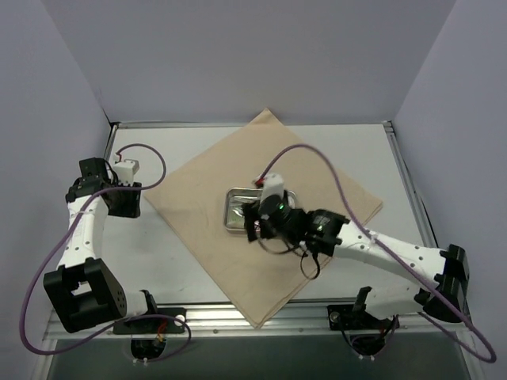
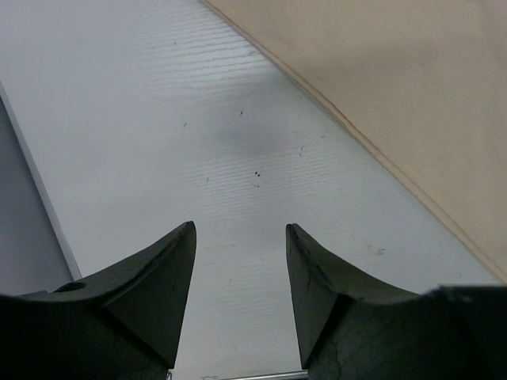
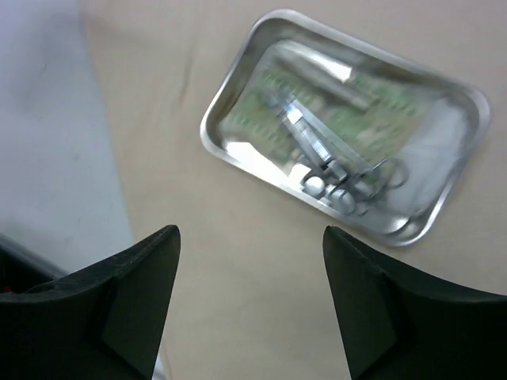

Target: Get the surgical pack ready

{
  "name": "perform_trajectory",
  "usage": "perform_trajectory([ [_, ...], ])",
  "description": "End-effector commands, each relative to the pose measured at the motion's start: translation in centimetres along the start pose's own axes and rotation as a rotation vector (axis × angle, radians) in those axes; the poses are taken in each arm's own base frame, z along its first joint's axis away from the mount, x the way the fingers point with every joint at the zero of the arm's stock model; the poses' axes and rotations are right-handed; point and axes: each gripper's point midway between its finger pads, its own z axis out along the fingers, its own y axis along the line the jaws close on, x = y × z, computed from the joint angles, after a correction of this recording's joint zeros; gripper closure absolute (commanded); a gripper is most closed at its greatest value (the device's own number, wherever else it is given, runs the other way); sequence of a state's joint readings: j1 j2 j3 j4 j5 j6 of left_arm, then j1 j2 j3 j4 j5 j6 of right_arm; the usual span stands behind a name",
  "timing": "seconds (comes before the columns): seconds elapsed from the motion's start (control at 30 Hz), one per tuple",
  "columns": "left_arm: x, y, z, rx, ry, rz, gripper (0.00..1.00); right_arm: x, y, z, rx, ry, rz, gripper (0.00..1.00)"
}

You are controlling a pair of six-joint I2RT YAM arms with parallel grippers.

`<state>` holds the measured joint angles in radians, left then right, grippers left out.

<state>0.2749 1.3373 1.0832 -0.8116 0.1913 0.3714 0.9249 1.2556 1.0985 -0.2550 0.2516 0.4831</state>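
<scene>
Both jaws stand apart and hold nothing. On the right gripper [image 3: 249,237] the two dark fingers are widely separated, and between them only the large beige cloth [image 3: 158,119] is seen. It hovers above the steel tray [image 3: 380,54] and touches nothing. The left gripper [image 2: 239,229] is open to a middle width over the bare table [image 2: 158,119], beside the edge of the cloth [image 2: 412,79].

In the right wrist view the long axis of the tray runs from upper left to lower right. Inside it the forceps [image 3: 333,154] lie almost along this axis, ring handles to the lower right and tips to the upper left, on top of the pale green packets [image 3: 269,119]. This picture is a little blurred.

From the top camera the cloth [image 1: 214,182] lies flat like a diamond, one corner to the far wall and one to the near edge. The tray [image 1: 230,210] sits near its middle, long axis left to right, half hidden under the right arm. The wrist view shows more of its contents.
</scene>
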Motion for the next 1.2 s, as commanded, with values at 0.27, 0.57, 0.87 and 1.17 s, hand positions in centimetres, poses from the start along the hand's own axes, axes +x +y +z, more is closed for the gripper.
perform_trajectory([
  [0.27,1.0,-1.1,-3.3,-0.002,-0.040,0.039,0.42,22.6,12.5,-6.8,-0.120,0.375,-0.602,0.28],
  [0.57,1.8,-1.3,-4.5,-0.025,-0.054,0.069,0.42,27.7,9.3,-5.4,0.048,0.461,-0.632,0.35],
  [0.87,1.8,-1.2,-4.4,-0.027,-0.058,0.073,0.42,29.5,7.0,-4.7,0.136,0.515,-0.653,0.41],
  [1.17,1.7,-1.3,-4.4,-0.022,-0.060,0.073,0.42,30.2,3.6,-4.5,0.244,0.559,-0.697,0.55],
])
